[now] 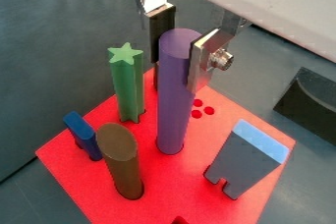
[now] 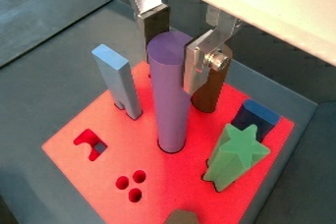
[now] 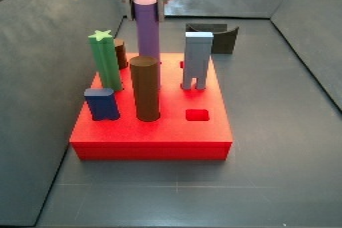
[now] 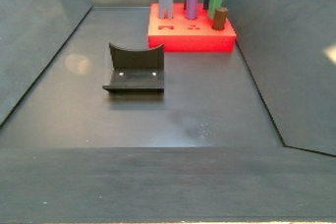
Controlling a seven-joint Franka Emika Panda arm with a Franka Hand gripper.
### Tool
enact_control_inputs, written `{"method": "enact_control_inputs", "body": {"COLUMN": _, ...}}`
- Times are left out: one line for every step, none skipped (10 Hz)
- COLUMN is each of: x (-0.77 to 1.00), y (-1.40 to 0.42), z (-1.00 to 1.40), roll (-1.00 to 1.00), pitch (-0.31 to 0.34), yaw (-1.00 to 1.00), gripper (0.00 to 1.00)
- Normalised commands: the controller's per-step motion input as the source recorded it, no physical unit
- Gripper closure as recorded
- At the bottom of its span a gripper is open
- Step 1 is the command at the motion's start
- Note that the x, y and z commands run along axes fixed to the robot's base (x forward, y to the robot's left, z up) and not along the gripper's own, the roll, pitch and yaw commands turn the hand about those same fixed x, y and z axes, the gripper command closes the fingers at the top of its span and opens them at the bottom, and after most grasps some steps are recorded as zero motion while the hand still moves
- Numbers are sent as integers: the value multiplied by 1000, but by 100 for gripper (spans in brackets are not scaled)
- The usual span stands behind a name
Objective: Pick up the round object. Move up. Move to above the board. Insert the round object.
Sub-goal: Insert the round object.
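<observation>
Purple peg, aka the round object (image 1: pixel 174 90), was standing upright in the board (image 1: pixel 210 140), its foot sunk into a hole near the middle of the red top. Gripper (image 1: pixel 179 33) hung right over the peg's upper end, silver fingers (image 1: pixel 155 0) on either side of it. From both wrist views the jaws looked closed on the peg, snug against it on each side, so clamped.

Everything else sat around that peg on the board: green star-topped post (image 1: pixel 126 79) just beside it, thick brown cylinder (image 1: pixel 122 159) near it, a blue slab (image 2: pixel 116 79) upright on the other side, and a small dark blue block (image 1: pixel 83 135) by one edge of the board. A cluster of three little round holes (image 2: pixel 130 186) and a square-ish cutout (image 2: pixel 92 143) showed in the red surface.

In a side view, the fixture (image 4: pixel 133 69) stood on the grey floor well apart from the board (image 4: pixel 197 39).
</observation>
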Motion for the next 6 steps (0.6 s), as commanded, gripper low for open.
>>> {"method": "enact_control_inputs", "body": {"x": 0, "y": 0, "z": -169, "roll": 0, "pitch": -51, "yaw": 0, "gripper": 100}}
{"method": "enact_control_inputs", "body": {"x": -31, "y": 0, "z": -389, "roll": 0, "pitch": -129, "yaw": 0, "gripper": 100}}
{"method": "enact_control_inputs", "body": {"x": -31, "y": 0, "z": -717, "roll": 0, "pitch": -111, "yaw": 0, "gripper": 100}}
{"method": "enact_control_inputs", "body": {"x": -57, "y": -23, "z": -1000, "roll": 0, "pitch": -123, "yaw": 0, "gripper": 100}}
{"method": "enact_control_inputs", "body": {"x": 0, "y": 0, "z": -1000, "roll": 0, "pitch": -99, "yaw": 0, "gripper": 100}}
{"method": "enact_control_inputs", "body": {"x": 0, "y": 0, "z": -1000, "roll": 0, "pitch": -59, "yaw": 0, "gripper": 100}}
